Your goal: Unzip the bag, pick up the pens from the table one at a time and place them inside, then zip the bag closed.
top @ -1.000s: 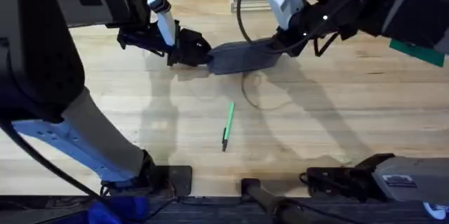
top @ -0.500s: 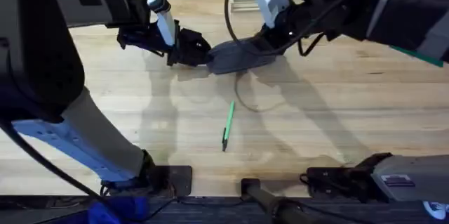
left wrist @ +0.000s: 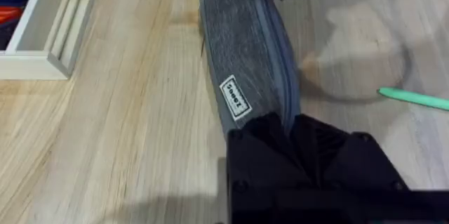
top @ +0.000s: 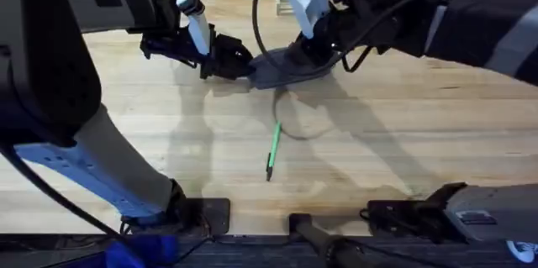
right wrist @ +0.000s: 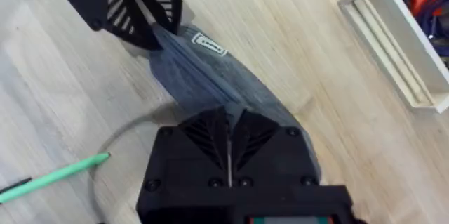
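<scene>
The left gripper is clamping one end of the bag, which is held up above the table, while the right gripper is sitting on the zipper line with its fingers pressed together, apparently pinching the pull tab, though the tab itself is hidden. The unzipping step is judged to be under way; one green pen is lying near the bag, so loading and closing are remaining
</scene>
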Available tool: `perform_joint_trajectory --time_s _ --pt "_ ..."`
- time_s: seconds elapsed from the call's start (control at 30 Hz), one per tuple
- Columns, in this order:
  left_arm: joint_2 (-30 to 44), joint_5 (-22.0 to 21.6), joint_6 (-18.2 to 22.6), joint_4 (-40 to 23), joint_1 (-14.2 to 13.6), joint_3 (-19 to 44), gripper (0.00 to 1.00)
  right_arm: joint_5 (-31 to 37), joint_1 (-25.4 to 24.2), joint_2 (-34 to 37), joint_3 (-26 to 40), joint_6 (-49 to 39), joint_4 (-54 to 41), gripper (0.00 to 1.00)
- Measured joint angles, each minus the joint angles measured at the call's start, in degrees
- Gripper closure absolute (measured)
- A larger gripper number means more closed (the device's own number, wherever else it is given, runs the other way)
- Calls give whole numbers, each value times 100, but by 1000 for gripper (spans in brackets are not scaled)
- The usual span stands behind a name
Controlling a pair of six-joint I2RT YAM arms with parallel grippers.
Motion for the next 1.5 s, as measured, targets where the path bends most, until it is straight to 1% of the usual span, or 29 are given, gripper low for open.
perform_joint_trajectory --time_s 0.37,0.57,1.13,1.17,1.33,1.43,1.5 --pt "0 0 1 13 0 0 959 -108 373 306 11 227 573 970" --pt "0 2 -1 13 0 0 959 -141 546 372 13 301 719 970" --pt "0 2 -1 11 0 0 959 -432 588 505 33 495 934 970" --pt "0 2 0 13 0 0 959 -437 588 505 33 509 934 947" --pt "0 2 1 13 0 0 959 -534 605 505 50 514 975 629" --pt "0 2 -1 -2 -5 0 959 -558 625 505 83 514 1006 420" --pt "0 2 0 -2 -4 0 959 -559 625 505 87 527 1011 243"
